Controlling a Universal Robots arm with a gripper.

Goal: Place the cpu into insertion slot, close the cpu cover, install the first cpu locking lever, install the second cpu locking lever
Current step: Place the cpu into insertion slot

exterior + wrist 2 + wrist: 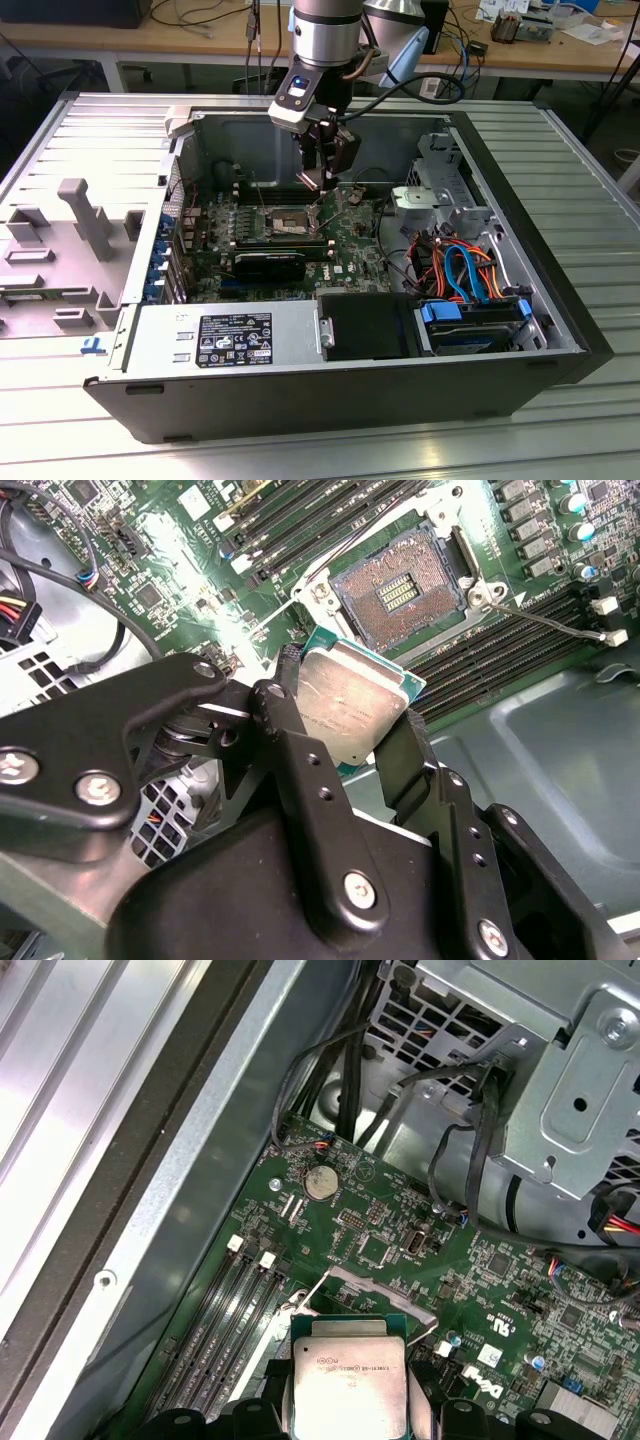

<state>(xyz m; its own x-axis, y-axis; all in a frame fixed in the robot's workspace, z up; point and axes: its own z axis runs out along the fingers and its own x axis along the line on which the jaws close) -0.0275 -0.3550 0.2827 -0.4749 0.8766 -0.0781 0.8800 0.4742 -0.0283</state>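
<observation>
Gripping the cpu (352,702) by two opposite edges, the gripper (345,720) hovers near the slot (400,592) (light, stiff, likely fragile underneath; edges suit it).

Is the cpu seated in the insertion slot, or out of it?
Out. The gripper holds the cpu between its fingers; the insertion slot lies empty, its contacts bare.

**A:** What sits on the ribbed metal table (585,190)?
**B:** An open computer case (350,400), lying on its side, with its green motherboard (352,250) exposed.
**A:** Where is the robot?
**B:** The arm reaches down from above. Its gripper (321,187) hangs over the board, near the insertion slot (283,219), toward the exterior view's middle
</observation>
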